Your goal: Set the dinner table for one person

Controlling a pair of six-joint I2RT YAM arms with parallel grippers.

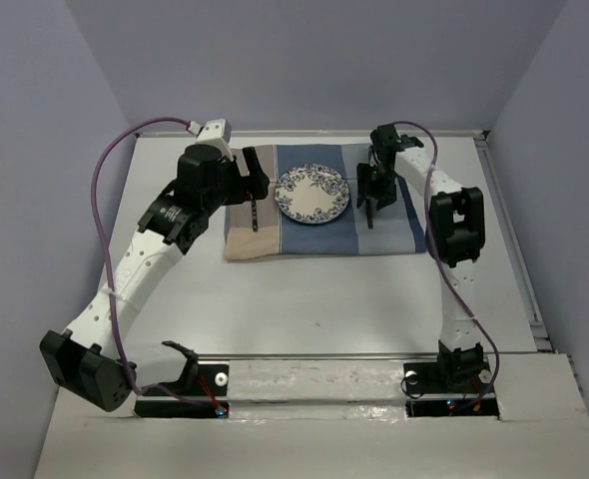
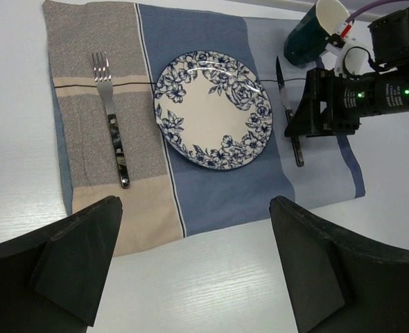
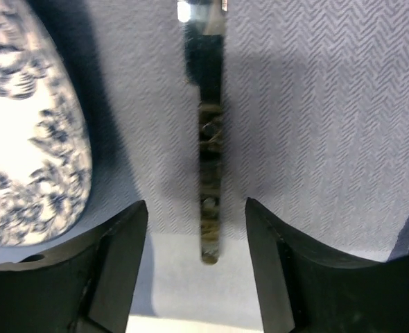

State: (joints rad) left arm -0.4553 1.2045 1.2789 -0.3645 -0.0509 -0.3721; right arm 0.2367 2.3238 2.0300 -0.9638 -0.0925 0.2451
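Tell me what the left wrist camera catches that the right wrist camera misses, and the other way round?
Only the left wrist view shows the fork, the whole flowered plate, a dark green cup and the right gripper from outside, poised over the knife. Only the right wrist view shows the knife's dark mottled handle close up, lying between that gripper's open fingers with a gap on each side. Both show the knife, some of the plate and the striped cloth mat.
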